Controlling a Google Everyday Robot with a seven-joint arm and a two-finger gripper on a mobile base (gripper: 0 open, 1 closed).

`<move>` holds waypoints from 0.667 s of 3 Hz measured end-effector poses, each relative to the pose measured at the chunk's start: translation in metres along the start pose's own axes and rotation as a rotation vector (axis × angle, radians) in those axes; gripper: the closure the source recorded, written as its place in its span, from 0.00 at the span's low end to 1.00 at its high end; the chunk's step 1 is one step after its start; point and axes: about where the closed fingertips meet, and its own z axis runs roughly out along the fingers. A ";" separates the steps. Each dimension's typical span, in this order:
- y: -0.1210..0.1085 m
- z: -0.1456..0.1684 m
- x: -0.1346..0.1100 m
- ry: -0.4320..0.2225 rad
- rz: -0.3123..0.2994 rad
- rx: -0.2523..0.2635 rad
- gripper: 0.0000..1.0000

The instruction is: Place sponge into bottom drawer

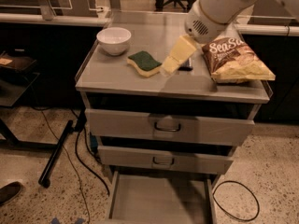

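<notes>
The sponge (pixel 145 62), yellow foam with a dark green top, lies on the grey cabinet top (pixel 121 80) right of the white bowl. My gripper (pixel 169 65), with pale yellow fingers, hangs from the white arm (pixel 217 6) just right of the sponge and a little above the top. The bottom drawer (pixel 159 199) is pulled out below, its flat grey floor showing.
A white bowl (pixel 113 40) stands at the back left of the top. A chip bag (pixel 236 59) lies at the right. A dark wrapped bar (pixel 186 67) is mostly hidden behind the gripper. Two upper drawers (pixel 168 125) are closed. Cables lie on the floor.
</notes>
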 end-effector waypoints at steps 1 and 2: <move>-0.011 0.028 -0.030 -0.024 0.035 0.043 0.00; -0.006 0.037 -0.035 -0.015 0.031 0.034 0.00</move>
